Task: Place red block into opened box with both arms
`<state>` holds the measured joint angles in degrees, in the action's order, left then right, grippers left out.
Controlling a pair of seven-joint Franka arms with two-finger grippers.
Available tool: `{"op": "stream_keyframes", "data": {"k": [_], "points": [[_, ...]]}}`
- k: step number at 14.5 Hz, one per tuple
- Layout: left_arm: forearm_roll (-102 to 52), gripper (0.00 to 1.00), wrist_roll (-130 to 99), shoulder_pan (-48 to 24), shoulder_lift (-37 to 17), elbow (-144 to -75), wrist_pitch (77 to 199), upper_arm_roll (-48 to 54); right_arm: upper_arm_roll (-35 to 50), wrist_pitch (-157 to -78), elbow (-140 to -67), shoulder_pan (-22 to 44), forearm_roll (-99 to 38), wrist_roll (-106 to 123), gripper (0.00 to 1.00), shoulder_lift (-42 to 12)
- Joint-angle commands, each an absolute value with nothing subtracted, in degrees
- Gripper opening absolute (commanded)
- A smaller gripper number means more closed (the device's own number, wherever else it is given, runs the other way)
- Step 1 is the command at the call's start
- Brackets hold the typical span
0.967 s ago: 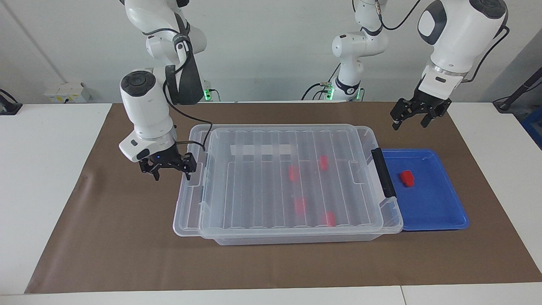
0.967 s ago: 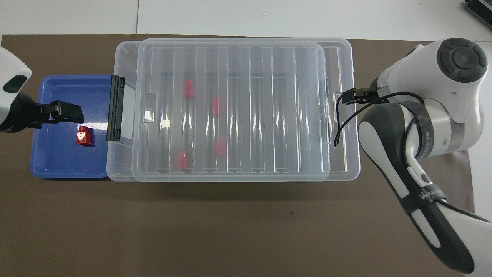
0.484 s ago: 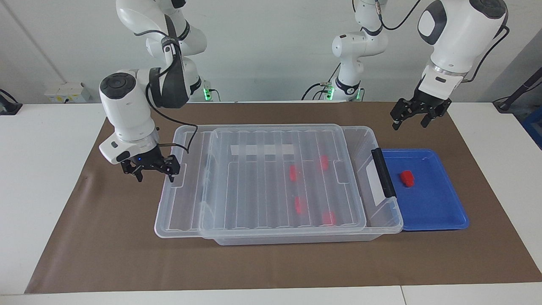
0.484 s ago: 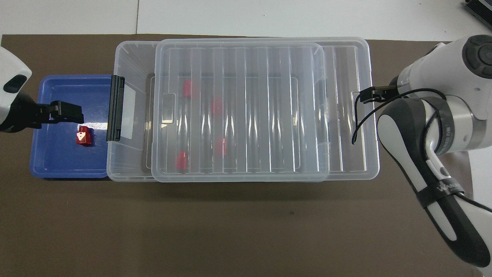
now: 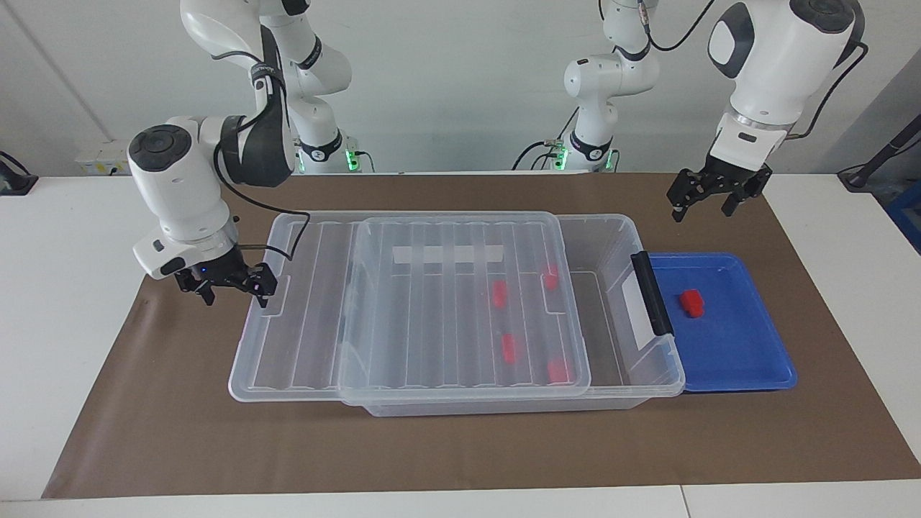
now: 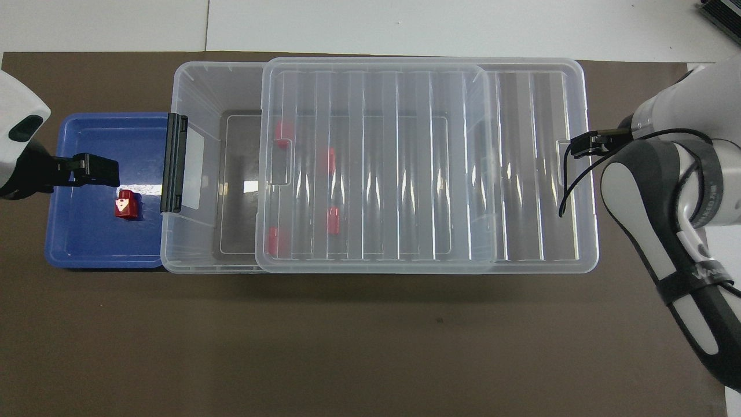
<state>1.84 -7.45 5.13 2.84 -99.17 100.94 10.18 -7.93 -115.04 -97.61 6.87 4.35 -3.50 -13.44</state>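
The red block (image 5: pixel 692 303) (image 6: pixel 127 205) lies in a shallow blue tray (image 5: pixel 748 360) beside the box (image 5: pixel 619 237) (image 6: pixel 197 87). The box's clear ribbed lid (image 5: pixel 432 316) (image 6: pixel 405 174) is slid toward the right arm's end, so the end beside the tray is uncovered. Several red blocks (image 5: pixel 498 293) show through the lid inside the box. My right gripper (image 5: pixel 234 288) is open, its fingers straddling the lid's end lip. One of its fingertips (image 6: pixel 582 145) shows at the lid's tab. My left gripper (image 5: pixel 701 203) (image 6: pixel 87 171) hangs open over the tray, holding nothing.
A brown mat (image 5: pixel 180 432) covers the table under everything. A black bar (image 5: pixel 651 291) runs along the box's end next to the tray. My two white arms (image 5: pixel 601 93) with green-lit bases stand at the table's robot edge.
My right gripper has moved toward the right arm's end of the table and dragged the lid with it, which uncovered the box's end by the tray. The left gripper barely moved.
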Motion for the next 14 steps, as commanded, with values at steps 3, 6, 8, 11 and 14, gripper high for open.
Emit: {"op": "stream_keyframes", "data": {"k": [3, 6, 8, 11, 14], "points": [[4.0, 1.00, -7.3, 5.8, 3.3, -101.7, 105.8, 9.6, -7.6, -112.3, -97.7, 5.2, 7.8, -2.8, 1.00, -12.2], [4.0, 1.00, -7.2, 6.7, 2.6, -104.7, 110.4, 9.3, -7.7, -111.3, -97.6, 4.0, 7.9, -2.7, 1.00, -11.8], [4.0, 1.00, -7.2, 8.6, 2.5, -109.8, 117.3, 9.4, -7.7, -110.7, -97.6, 3.8, 8.5, -2.6, 1.00, -11.7], [4.0, 1.00, -7.1, 10.3, 0.2, -112.1, 120.5, 9.4, -7.6, -110.2, -97.5, 3.6, 10.3, -2.6, 1.00, -11.4], [4.0, 1.00, -7.1, 10.6, -3.4, -112.8, 123.3, 9.4, -7.6, -109.7, -97.2, 3.7, 10.2, -2.6, 1.00, -11.2]]}}
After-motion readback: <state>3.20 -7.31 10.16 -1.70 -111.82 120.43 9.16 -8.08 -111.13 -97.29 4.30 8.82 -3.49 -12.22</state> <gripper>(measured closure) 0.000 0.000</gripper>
